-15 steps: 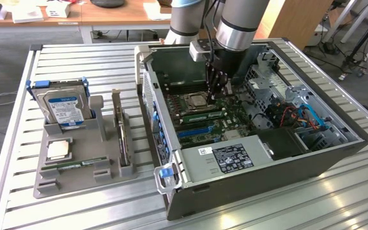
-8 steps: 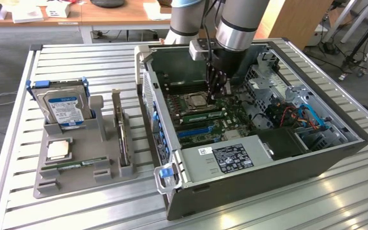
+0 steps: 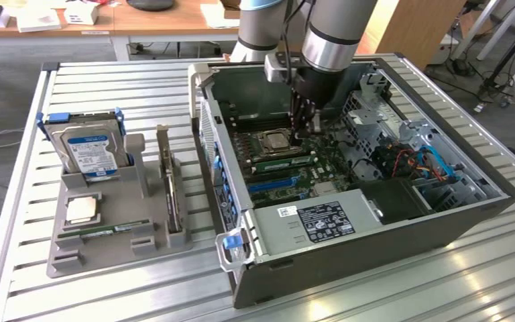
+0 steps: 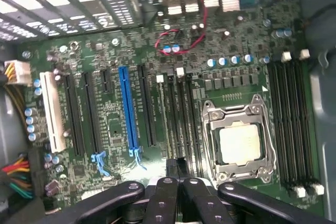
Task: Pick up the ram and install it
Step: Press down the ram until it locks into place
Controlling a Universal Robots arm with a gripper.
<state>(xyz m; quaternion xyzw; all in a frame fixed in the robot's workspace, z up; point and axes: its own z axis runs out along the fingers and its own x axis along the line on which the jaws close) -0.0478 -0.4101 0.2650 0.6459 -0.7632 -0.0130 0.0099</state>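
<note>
An open computer case (image 3: 436, 221) surrounds the end effector; its processor socket (image 4: 240, 142) sits just beside the fingertips. A hard drive (image 3: 86, 149) stands well apart in a grey holder (image 3: 105, 251).

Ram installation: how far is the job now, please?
Done: the tool is shut and low inside the open case, over the memory slots beside the processor socket. In hand: nothing. Left: all but one of those slots look empty, and a green ram lies in the grey tray.
</note>
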